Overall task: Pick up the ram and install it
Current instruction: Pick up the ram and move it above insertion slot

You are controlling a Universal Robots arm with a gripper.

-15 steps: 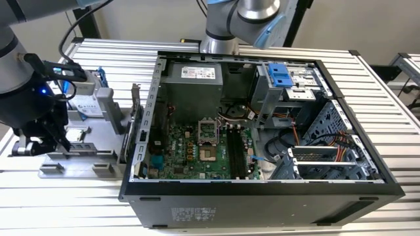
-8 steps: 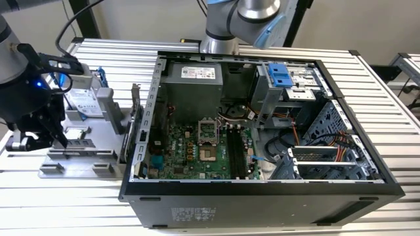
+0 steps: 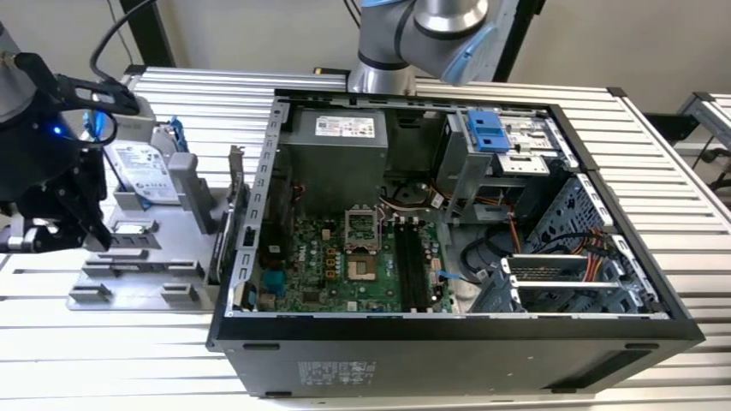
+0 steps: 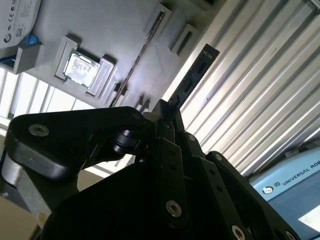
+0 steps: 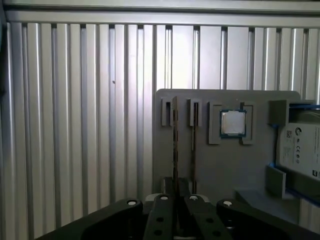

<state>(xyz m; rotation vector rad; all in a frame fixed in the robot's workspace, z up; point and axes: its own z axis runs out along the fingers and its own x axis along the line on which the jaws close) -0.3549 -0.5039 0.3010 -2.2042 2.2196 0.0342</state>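
At the exterior view's left you have the grey parts tray (image 3: 137, 287) on the ribbed aluminium table (image 3: 639, 171). It carries a hard drive (image 3: 146, 171) propped up in a blue frame, a square processor chip (image 5: 233, 123) in a recess, and a second memory stick (image 5: 193, 145) standing on edge in a slot. The open computer case (image 3: 457, 338) takes up the centre and right of that view, with the green motherboard (image 3: 331, 265), its long black memory slots (image 3: 412, 261) and the power supply (image 3: 337, 150) inside. Your gripper (image 4: 167, 116) hangs over the tray, well apart from the case. Its fingers are pressed together on the ram (image 4: 192, 80), which sticks straight out from between the tips as a dark narrow strip. In the first wrist view the ram runs edge-on just beside the second memory stick and parallel to it. You cannot tell whether its lower edge is clear of the tray's slot. In the exterior view the gripper's black body hides the ram, and that body is cut off by the frame's left edge.
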